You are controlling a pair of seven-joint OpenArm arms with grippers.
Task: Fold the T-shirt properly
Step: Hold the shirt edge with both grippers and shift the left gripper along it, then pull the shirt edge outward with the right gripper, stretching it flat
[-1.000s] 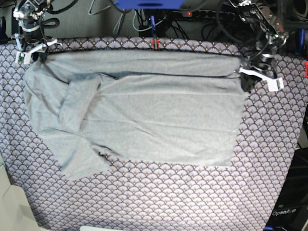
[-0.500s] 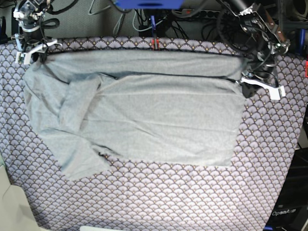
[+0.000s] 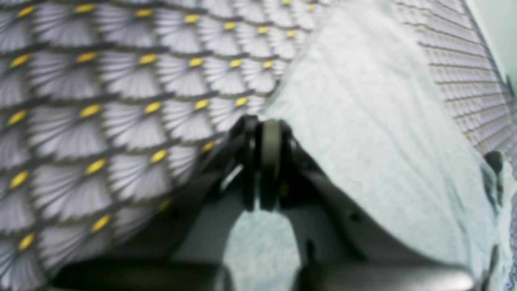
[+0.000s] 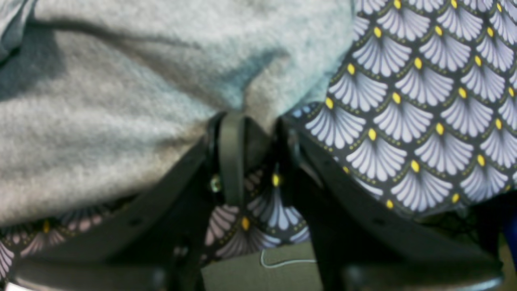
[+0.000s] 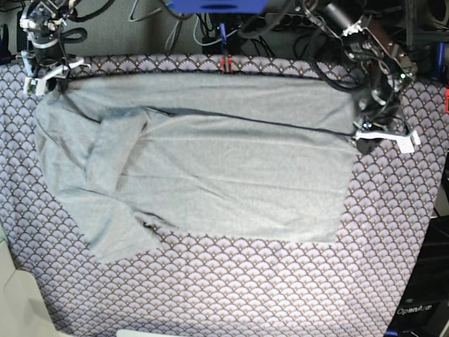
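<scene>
Clearly the fold was only begun. The T-shirt [image 5: 210, 161] lay spread across the tabletop's scallop-patterned cloth [image 5: 231, 288], its far edge doubled forward into one long band — a sleeve still bunched at the side. The left pincer [image 3: 264, 133] was clamped on the shirt's edge; the right pincer [image 4: 246, 121] pinched a far corner. Sleeves and crosswise folds remained.

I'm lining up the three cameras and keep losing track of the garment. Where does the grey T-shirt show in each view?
Base view: the T-shirt spreads across the middle, with its far edge folded over.
Left wrist view: it fills the right half, running down behind the left gripper.
Right wrist view: it covers the upper left, bunched at the right gripper.
Shared landmark: the scallop-patterned cloth under it.
</scene>
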